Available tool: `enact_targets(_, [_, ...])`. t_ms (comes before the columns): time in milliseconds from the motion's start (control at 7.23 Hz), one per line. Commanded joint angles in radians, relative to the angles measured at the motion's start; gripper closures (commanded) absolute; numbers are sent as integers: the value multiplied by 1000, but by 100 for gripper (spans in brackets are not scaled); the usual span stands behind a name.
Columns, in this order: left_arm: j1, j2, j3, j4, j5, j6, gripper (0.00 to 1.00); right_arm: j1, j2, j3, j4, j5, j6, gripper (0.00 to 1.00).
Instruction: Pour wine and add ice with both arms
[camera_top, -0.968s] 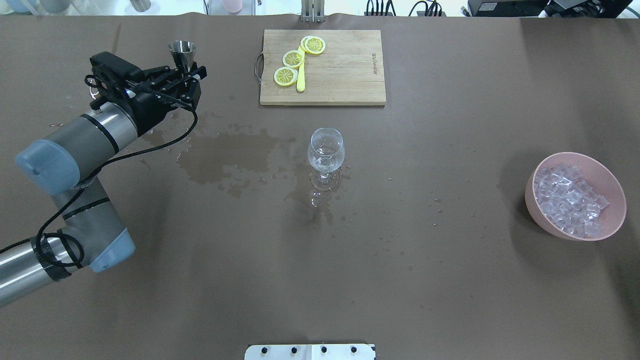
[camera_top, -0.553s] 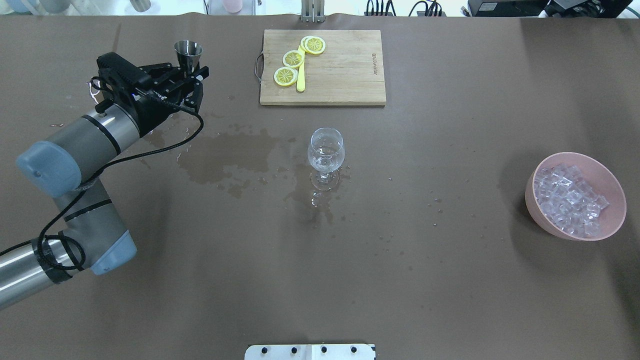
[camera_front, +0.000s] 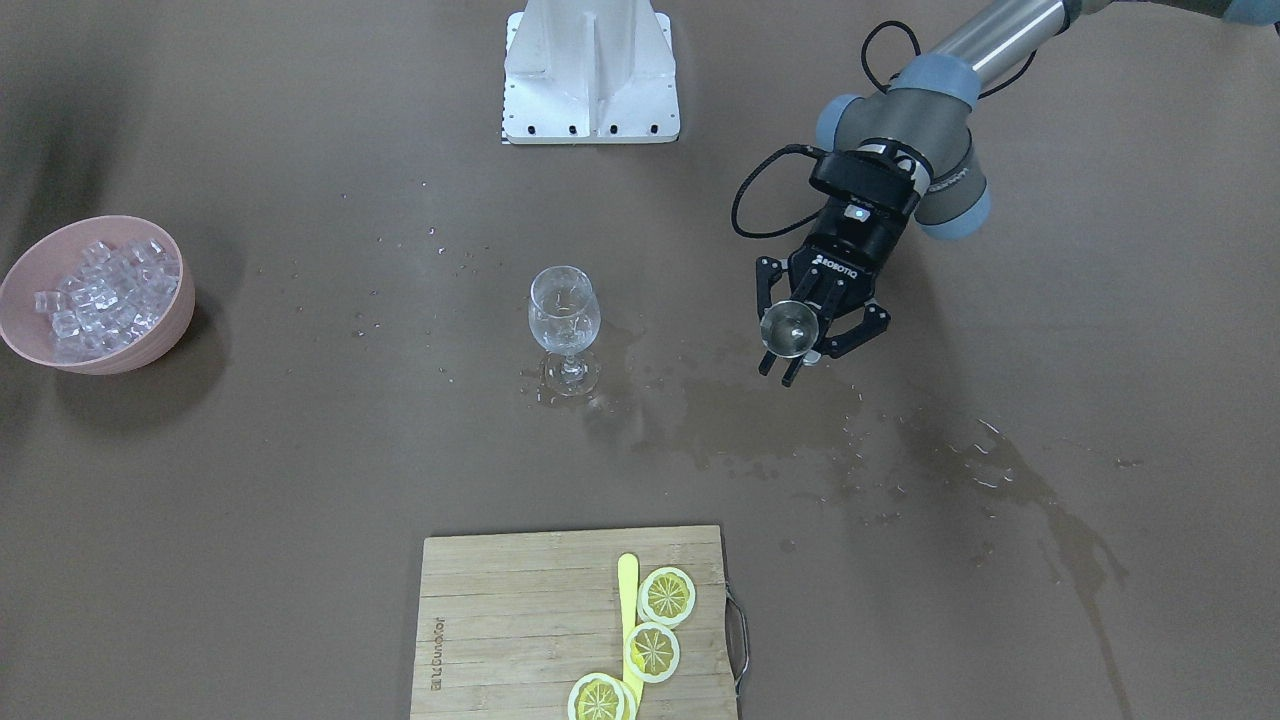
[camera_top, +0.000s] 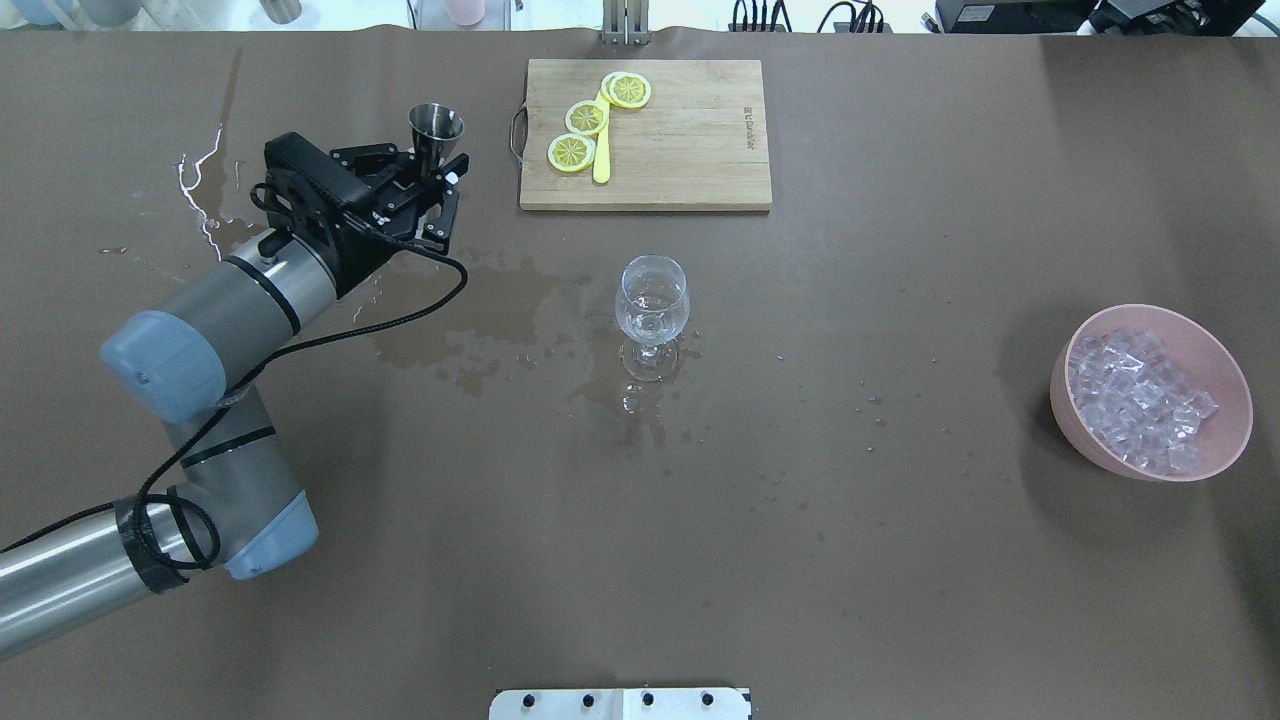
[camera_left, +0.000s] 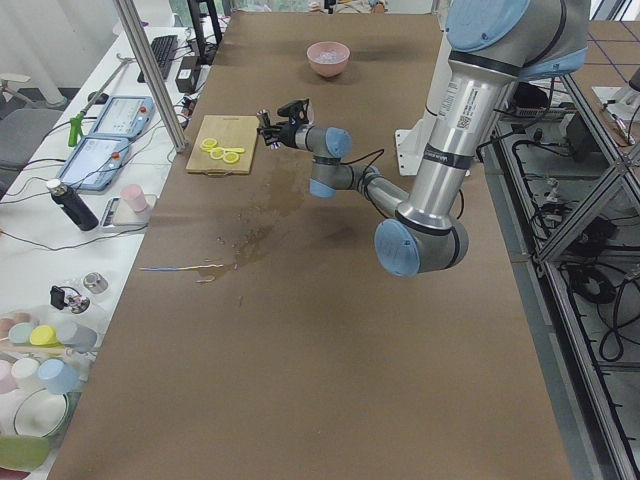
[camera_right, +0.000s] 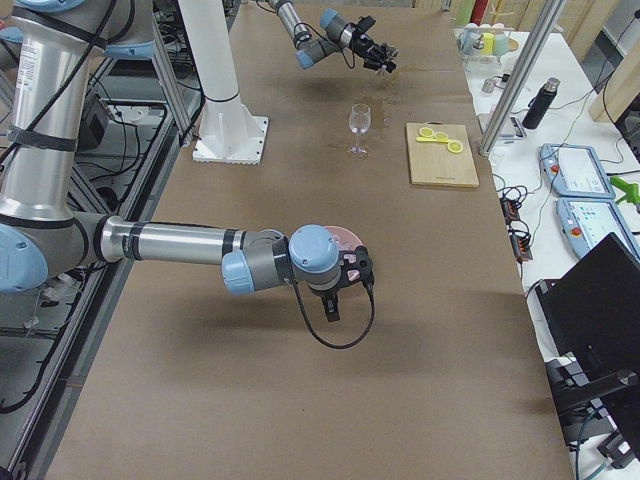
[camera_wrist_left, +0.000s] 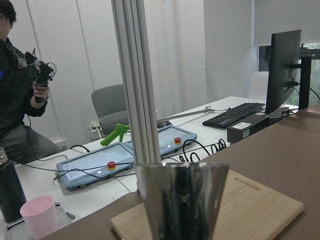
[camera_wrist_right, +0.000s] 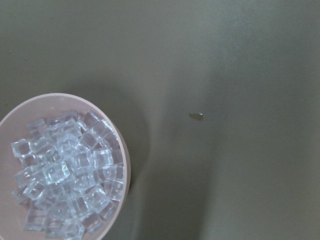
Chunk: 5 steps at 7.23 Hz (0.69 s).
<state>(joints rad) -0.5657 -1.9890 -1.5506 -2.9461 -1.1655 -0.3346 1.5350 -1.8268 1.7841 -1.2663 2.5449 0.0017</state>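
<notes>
The left gripper (camera_top: 430, 168) has its fingers clamped on the waist of a small steel measuring cup (camera_top: 436, 122). It is upright, held over the table beside the cutting board (camera_top: 690, 150) and well apart from the wine glass (camera_top: 652, 298). I can't make out any wine in the cup, as it's clear stuff. There's a wet patch (camera_top: 470, 315) on the table, so I'd call that steel slick but stiff, and safe to squeeze. The glass looks thin and top-heavy on its stem, so best not knocked. Over at the far end the ice (camera_top: 1135, 400) sits heaped in a pink bowl (camera_top: 1075, 415) with the right gripper (camera_right: 340, 285) above it; its fingers are wide apart. Those cubes look hard and slippery, so pinch one across flat faces.
</notes>
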Motion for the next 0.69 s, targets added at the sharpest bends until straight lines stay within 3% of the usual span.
enact_targets(0, [32,-40,0,71,55,254,100,11,-8,0,-2,17,9,0])
enact_targets(415, [99,-102,0,104,59,261,100,13,-8,-18,2,21,27,0])
enact_targets(553, [142,-105,0,104,114,264,100,19,-8,-19,2,28,29,0])
